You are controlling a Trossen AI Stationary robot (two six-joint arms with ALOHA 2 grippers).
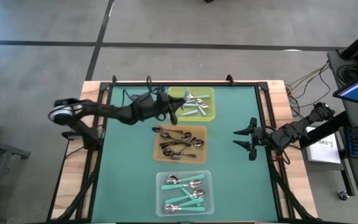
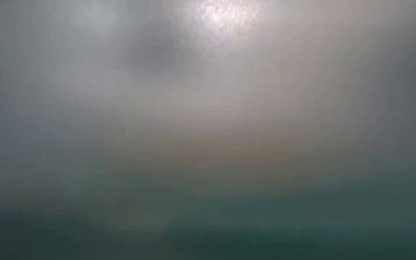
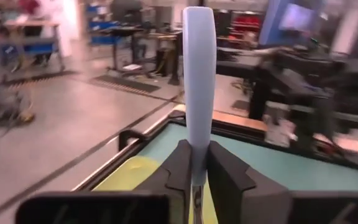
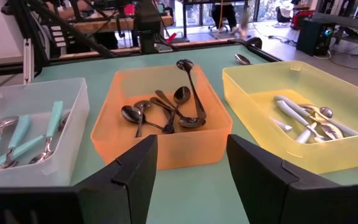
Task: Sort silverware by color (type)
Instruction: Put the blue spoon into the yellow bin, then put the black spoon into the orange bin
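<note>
My left gripper (image 1: 174,112) hangs at the left rim of the yellow tray (image 1: 209,93) and is shut on a spoon with a pale blue-grey handle (image 3: 199,81). The yellow tray holds silver spoons and pale-handled pieces (image 4: 300,118). Dark spoons (image 4: 166,115) lie in the orange tray (image 1: 201,134), and one dark spoon (image 4: 186,65) leans over its left rim. Teal-handled spoons (image 1: 182,193) lie in the clear tray (image 1: 207,177). My right gripper (image 1: 241,138) waits open, right of the orange tray, touching nothing. The low view shows only blur. My left gripper pinches the pale-handled spoon between its two fingers (image 3: 180,169), at the lower end of the plastic handle (image 3: 196,163) where the metal begins. The handle stands upright from the fingertips, across the line of the fingers. The spoon is lifted clear above the yellow tray.
The three trays stand in a row down the middle of the green mat (image 1: 129,180): yellow far, orange middle, clear near. A further spoon (image 4: 242,59) lies on the mat left of the trays. Black rails (image 1: 98,155) frame the mat. Bare mat lies left and right of the trays.
</note>
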